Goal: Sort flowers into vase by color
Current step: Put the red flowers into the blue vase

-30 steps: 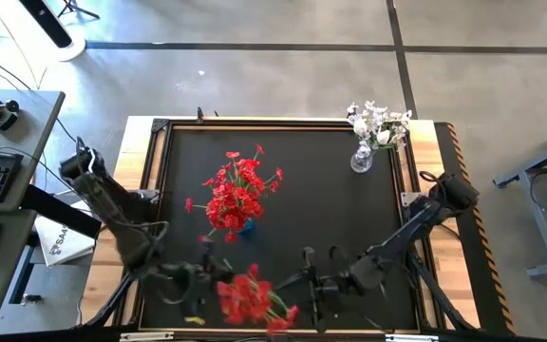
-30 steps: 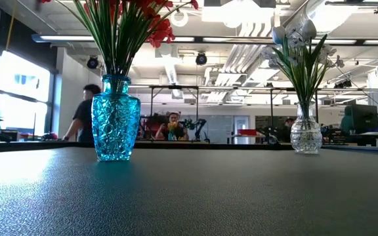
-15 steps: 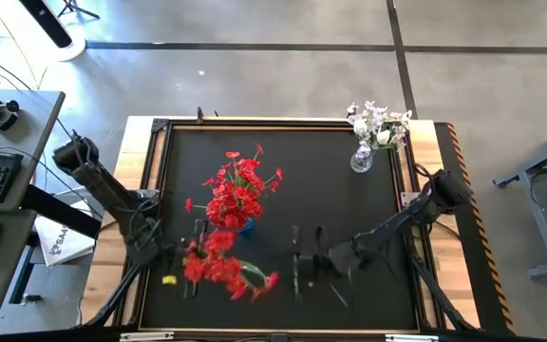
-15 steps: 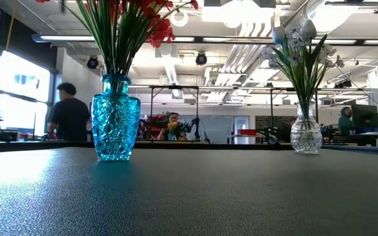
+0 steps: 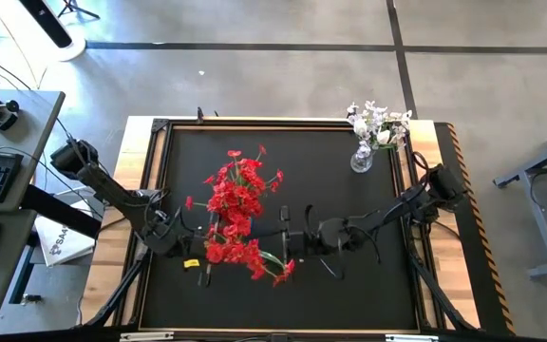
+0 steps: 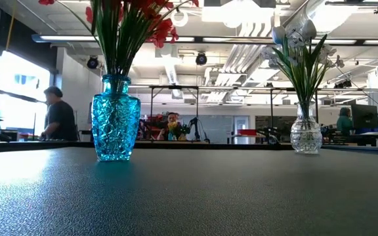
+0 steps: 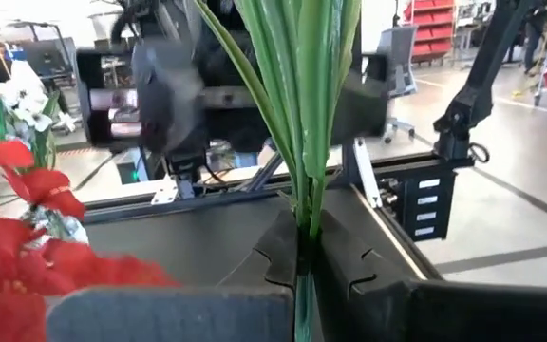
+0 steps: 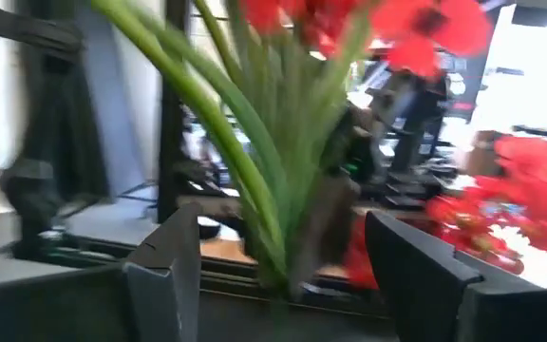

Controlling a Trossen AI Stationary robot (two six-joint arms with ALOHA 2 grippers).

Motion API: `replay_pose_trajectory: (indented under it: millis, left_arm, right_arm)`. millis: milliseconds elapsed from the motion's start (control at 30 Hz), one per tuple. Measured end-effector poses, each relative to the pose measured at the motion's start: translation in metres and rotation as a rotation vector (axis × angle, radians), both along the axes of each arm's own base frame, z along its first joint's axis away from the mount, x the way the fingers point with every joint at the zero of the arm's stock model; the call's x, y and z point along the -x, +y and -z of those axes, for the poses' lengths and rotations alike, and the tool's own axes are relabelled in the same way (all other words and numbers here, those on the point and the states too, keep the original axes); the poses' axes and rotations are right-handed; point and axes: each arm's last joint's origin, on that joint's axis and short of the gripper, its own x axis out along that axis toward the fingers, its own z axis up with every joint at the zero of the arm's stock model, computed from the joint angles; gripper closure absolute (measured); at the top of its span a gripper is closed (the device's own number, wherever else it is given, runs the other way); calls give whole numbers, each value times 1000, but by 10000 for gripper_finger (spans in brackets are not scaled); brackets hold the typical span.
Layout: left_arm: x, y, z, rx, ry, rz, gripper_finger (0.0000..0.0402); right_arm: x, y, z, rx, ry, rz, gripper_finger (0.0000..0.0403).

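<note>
Left gripper (image 5: 198, 255): clamped tight on the green stems of a red sprig (image 5: 243, 256), low on the left side of the mat, just in front of the blue vase; the wrist view shows the stems pinched between its two fingers (image 7: 283, 255).
Right gripper (image 5: 292, 239): fingers spread wide, just beside the blossom end of that same sprig; in its own wrist view the stems (image 8: 254, 199) stand between the parted fingers and nothing is pinched (not yet gripping, as far as I can see).
What changed: a second ago the red bunch lay near the front edge of the mat, between the two grippers; now it has come up toward the middle, close against the red bouquet, and the right fingers have spread wider.
What that means: reads to me as a hand-over about to start, with the left arm now the only one holding the sprig.
Blue vase (image 6: 115, 118): upright, already full of red flowers (image 5: 237, 190); from above the vase body is mostly hidden under the blossoms.
Clear vase (image 6: 305, 130): far right corner of the mat, holding the white flowers (image 5: 378, 122), well apart from both arms.
Table (image 5: 340, 294): dark mat, no loose sprigs that I can spot.
Task so far: white looks sorted; the held red sprig is not yet in the blue vase.
Next, my guess: stems must be tipped downward and threaded among the stems already there.
Risk: crowded neck; the sprig could snag blossoms or nudge the vase.
Room: a person (image 6: 58, 117) stands beyond the table (far from the arms).
</note>
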Motion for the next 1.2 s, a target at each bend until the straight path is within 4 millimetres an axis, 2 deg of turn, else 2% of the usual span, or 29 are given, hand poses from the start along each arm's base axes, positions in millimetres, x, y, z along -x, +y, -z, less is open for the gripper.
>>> replay_pose_trajectory:
  millis: [200,333,533,767,867,1067,1200]
  left_arm:
    - [-12,-3,9,-4,36,-21,401]
    - [-20,-9,11,-33,64,-22,401]
    - [-31,-12,12,-27,113,-39,401]
    - [-31,-11,12,1,119,-45,399]
    - [-31,-11,14,28,138,-50,380]
    - [-27,-9,22,27,237,-66,304]
    - [-17,-6,20,55,293,-77,262]
  right_arm:
    - [-7,1,-3,9,105,-37,199]
    - [-7,1,-3,9,112,-38,221]
    - [-7,3,-2,15,119,-102,279]
    - [-7,3,-1,5,139,-100,366]
    - [-7,2,-1,18,140,-77,397]
    - [-4,5,-3,-15,134,29,401]
    - [1,11,-7,-78,141,-25,402]
